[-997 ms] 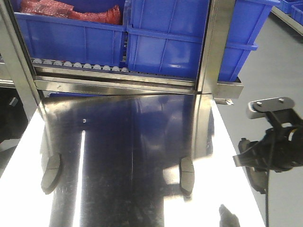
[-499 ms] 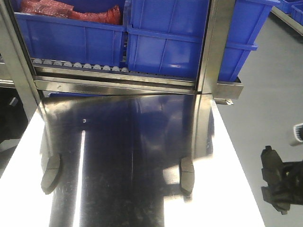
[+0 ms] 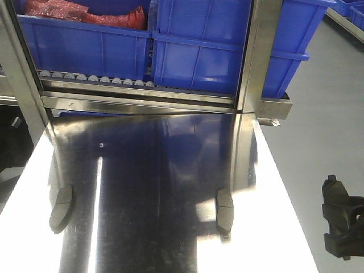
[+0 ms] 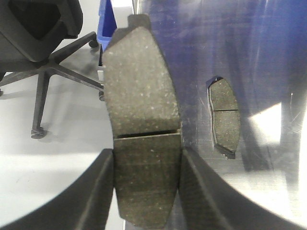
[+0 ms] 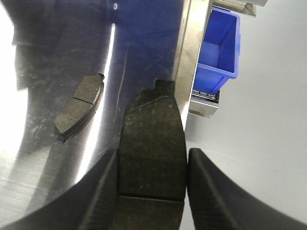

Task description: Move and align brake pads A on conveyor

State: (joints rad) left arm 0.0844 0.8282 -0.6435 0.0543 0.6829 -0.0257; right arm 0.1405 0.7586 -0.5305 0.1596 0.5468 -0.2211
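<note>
One brake pad (image 4: 141, 86) stands lengthwise between the fingers of the left gripper (image 4: 146, 154). The jaws are pressed against its two long edges below the cross groove, and its notched end points away from the wrist. It hangs over the left edge of the steel tabletop (image 4: 268, 191). A second pad (image 4: 225, 117) lies flat on that steel to its right, apart from the gripper, with its groove also running crosswise. In the front view it is the left table pad (image 3: 61, 209), near the left edge.

A third pad (image 5: 153, 129) is pinched the same way in the right gripper (image 5: 153, 155), one dark finger (image 5: 100, 196) on each long side. It hangs over the tabletop's right edge. The fourth pad (image 5: 79, 108) lies flat on the steel to its left and farther off, slanted. The front view shows it near the right edge (image 3: 224, 211).

A dark part of the right arm (image 3: 342, 224) shows at the right of the front view, beside the table and over the grey floor (image 3: 330, 114). Blue bins (image 3: 199, 51) stand on the steel rack (image 3: 136, 102) at the far end of the table. An office chair (image 4: 38, 43) stands on the floor left of the left gripper.
</note>
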